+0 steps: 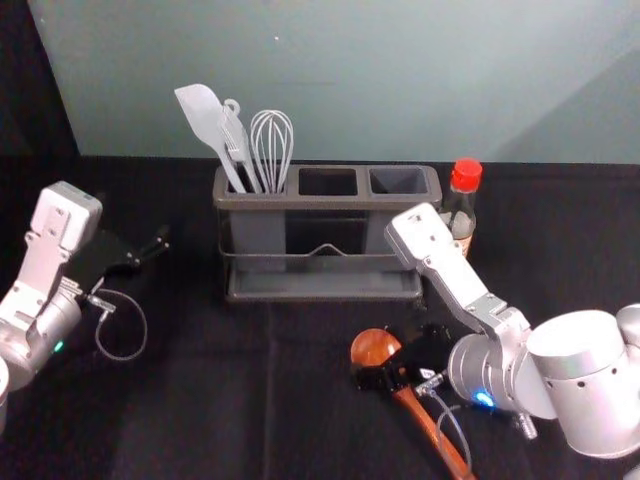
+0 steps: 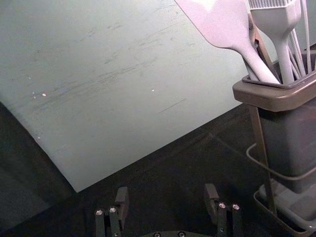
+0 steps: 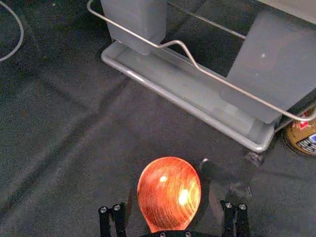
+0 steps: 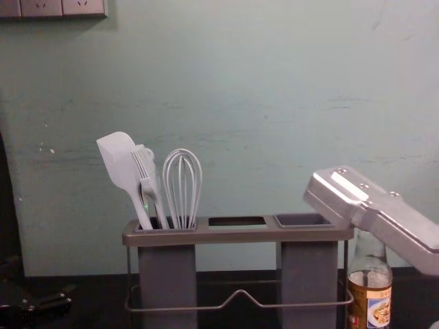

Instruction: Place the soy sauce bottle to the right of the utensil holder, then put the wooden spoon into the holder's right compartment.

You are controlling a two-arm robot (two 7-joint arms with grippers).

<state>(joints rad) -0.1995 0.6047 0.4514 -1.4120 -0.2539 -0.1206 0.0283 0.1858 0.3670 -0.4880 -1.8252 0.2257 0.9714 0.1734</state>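
Wooden spoon: glossy, orange-brown, round-bowled; located near side of utensil holder, toward right. Right gripper was around it, fingers apart. Left gripper sat far left, fingers apart.

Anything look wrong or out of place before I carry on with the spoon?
One oddity: the utensil holder has no cup below its middle opening, unlike the left and right ones. The spatula leans out past the holder's left end, probably harmless. The soy sauce bottle stands upright; I see no spill.
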